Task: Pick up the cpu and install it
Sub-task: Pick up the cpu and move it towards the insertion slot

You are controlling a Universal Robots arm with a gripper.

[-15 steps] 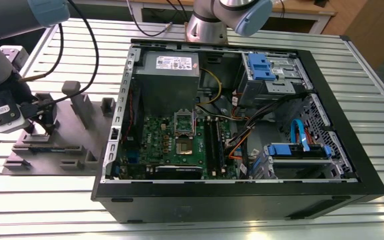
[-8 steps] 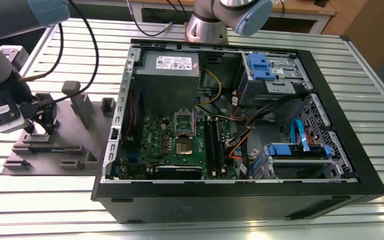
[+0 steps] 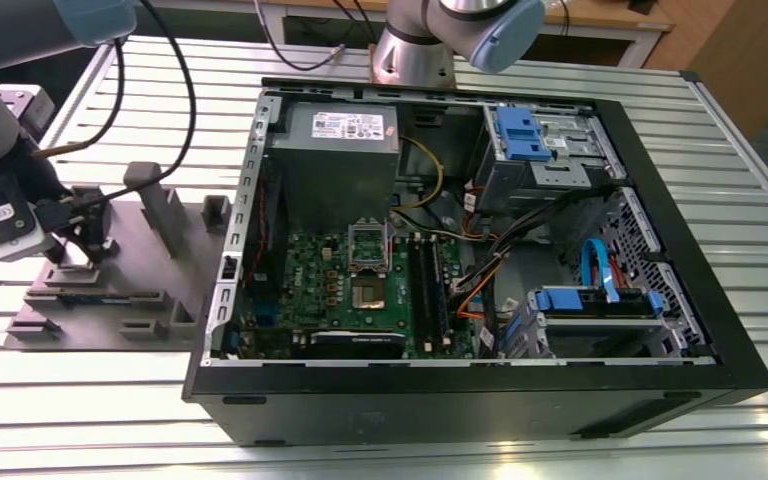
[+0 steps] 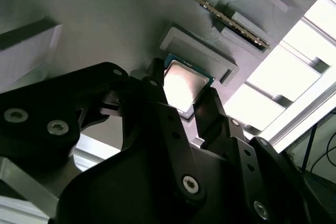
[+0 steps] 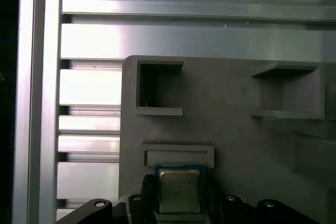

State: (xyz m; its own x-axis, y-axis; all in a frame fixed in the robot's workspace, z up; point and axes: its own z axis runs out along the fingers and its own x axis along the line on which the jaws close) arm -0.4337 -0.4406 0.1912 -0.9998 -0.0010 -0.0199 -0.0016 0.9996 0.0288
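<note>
**A:** Where is the cpu?

**B:** On the grey holder plate. The plate lies on the slatted bench at the exterior view's left, just beside the open computer case. In both wrist views the chip sits silvery side up, close against a low raised ledge of the plate.

**A:** And the gripper?

**B:** It is down at the plate and narrow. Its two black fingers sit against opposite edges of the cpu, so the chip is clamped between them. I cannot tell whether the chip rests on the plate or is a little clear of it.

**A:** What else is on the plate?

**B:** The second wrist view shows a long thin memory stick in a slot, apart from the cpu. The first wrist view shows a square pocket beyond the ledge.

**A:** How does the case lie?

**B:** On its side with the panel off, so the green motherboard faces up. The socket is near the middle of the board, well apart from the gripper.
</note>
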